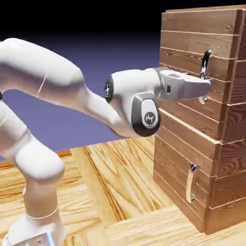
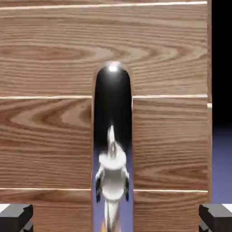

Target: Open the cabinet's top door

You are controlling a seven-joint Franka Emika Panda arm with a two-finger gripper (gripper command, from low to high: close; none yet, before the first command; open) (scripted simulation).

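A plain blue-violet backdrop darkening toward the top sits behind a wooden table (image 1: 120, 168), and the cabinet (image 1: 211, 158) of horizontal brown planks stands on that table at the right of the exterior view. The top door (image 1: 190, 50) takes up the cabinet's upper part, with its curved silver handle (image 1: 205, 65) near the door's free edge; the lower door's handle (image 1: 191, 182) hangs well below and is not involved. The white arm reaches level across from the left so that the gripper (image 1: 205, 85) meets the handle's lower part head-on, a sensible pose because a pull straight back along the arm would swing the door outward. In the hand view the handle (image 2: 112, 149) runs up the middle as a dark, mirror-like bar against the door's planks (image 2: 50, 136), and the two fingertips (image 2: 16, 216) sit at the bottom corners, wide apart, one on each side of the bar with clear gap to it. So the fingers are spread and straddling the handle, not yet clamped on it. The door looks flush with the cabinet front, so I judge it not yet opened. The centred bar suggests alignment is done and closing on it is what comes next
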